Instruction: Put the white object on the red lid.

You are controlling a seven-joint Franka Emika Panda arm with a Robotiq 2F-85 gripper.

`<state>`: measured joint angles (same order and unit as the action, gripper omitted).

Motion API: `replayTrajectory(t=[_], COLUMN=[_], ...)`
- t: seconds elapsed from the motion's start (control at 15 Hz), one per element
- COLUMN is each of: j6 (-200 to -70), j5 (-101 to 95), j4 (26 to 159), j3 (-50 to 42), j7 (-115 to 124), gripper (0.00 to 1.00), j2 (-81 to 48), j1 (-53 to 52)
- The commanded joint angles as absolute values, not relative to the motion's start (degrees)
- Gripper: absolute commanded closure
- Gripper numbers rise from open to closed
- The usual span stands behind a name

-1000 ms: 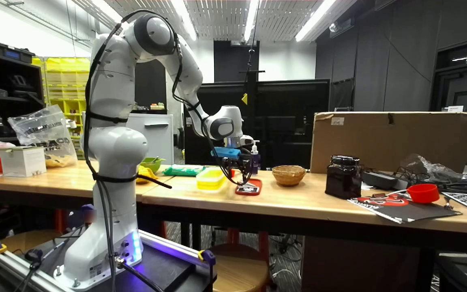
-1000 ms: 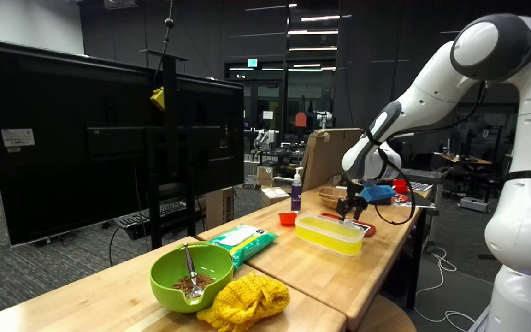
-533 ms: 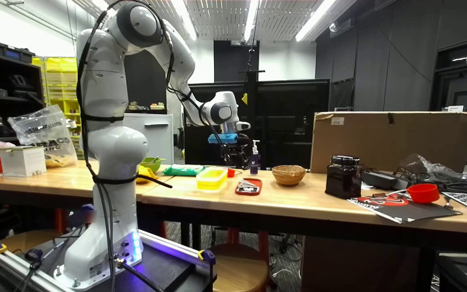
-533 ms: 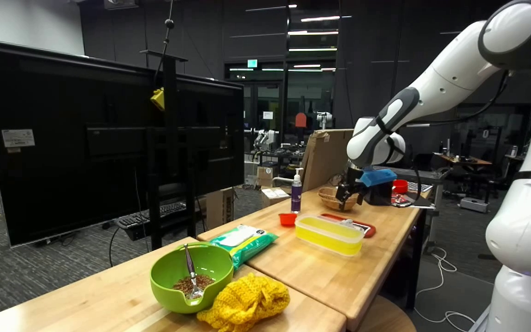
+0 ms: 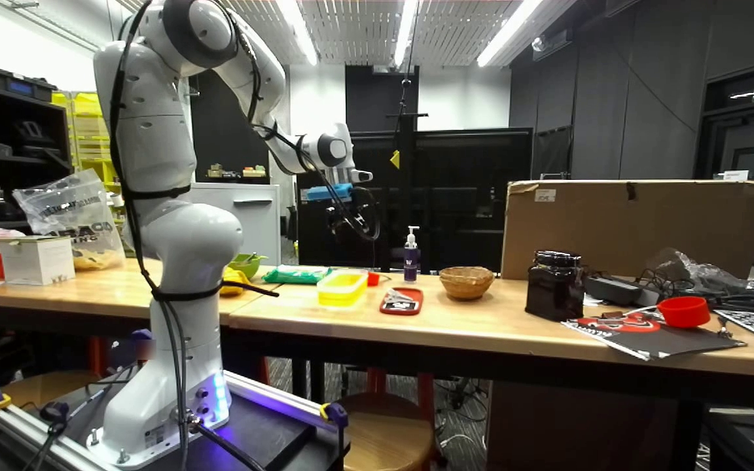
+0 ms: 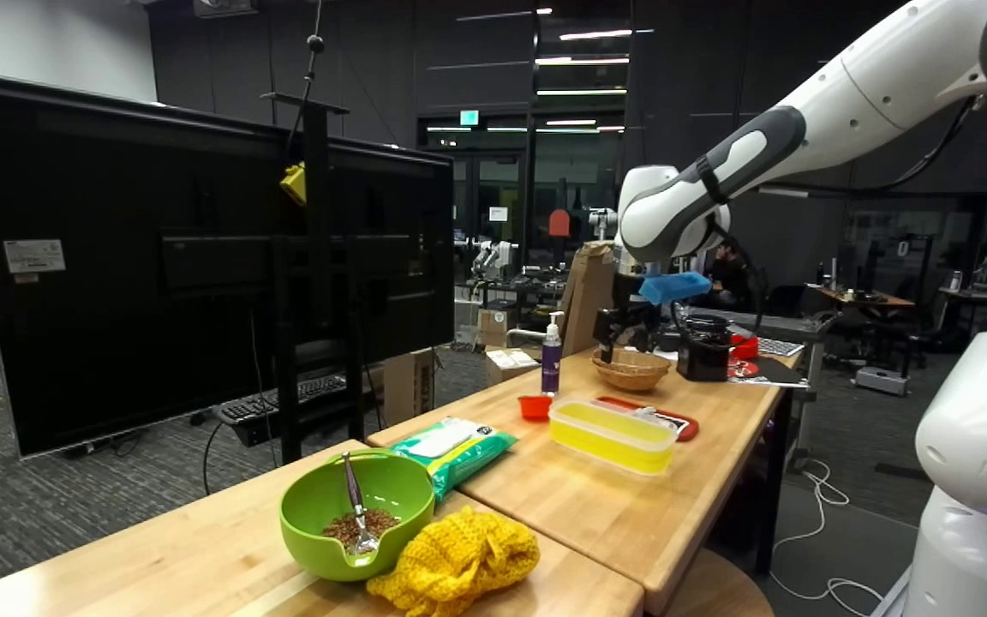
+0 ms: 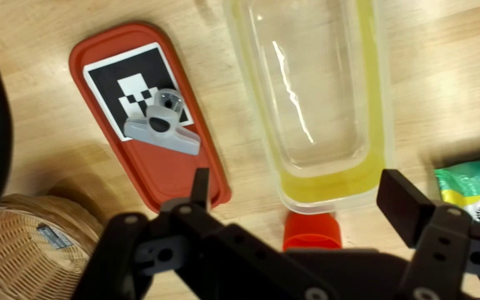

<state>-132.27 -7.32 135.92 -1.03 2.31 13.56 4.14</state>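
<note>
The red lid (image 7: pixel 167 175) is a flat rounded rectangle with a black-and-white square marker on it. It lies on the table and also shows in both exterior views (image 5: pixel 416 302) (image 6: pixel 689 430). The white object (image 7: pixel 163 132), a translucent whitish clip with dark round spots, lies on the lid, partly over the marker. It shows small in both exterior views (image 5: pixel 395 297) (image 6: pixel 653 416). My gripper (image 7: pixel 297 189) is open with nothing between its fingers. It hangs well above the table, in both exterior views (image 5: pixel 354 226) (image 6: pixel 625 337), apart from the clip and lid.
A clear yellow container (image 7: pixel 331 185) stands beside the lid, with a red cup (image 7: pixel 311 231) by its end. A wicker basket (image 7: pixel 36 250), a pump bottle (image 6: pixel 551 356), a green wipes pack (image 6: pixel 468 454) and a dark jar (image 5: pixel 554 286) stand around.
My gripper has risen from the lid, where its fingertips were at the white object, to high above the table. The white object stays lying on the lid.
</note>
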Motion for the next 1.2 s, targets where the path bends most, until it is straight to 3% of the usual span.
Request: replayTrajectory(t=[0.0, 0.67, 1.13], j6=[-126.57, -121.03, -123.7], j5=[-6.61, 7.92, 17.28], j4=[133.71, 133.18, 154.89], j3=[2.35, 6.63, 5.48], j7=[5.45, 4.49, 2.27], gripper=[0.0, 0.0, 0.0], j2=[15.46, 22.61, 42.99], j1=[0.85, -8.5, -11.64])
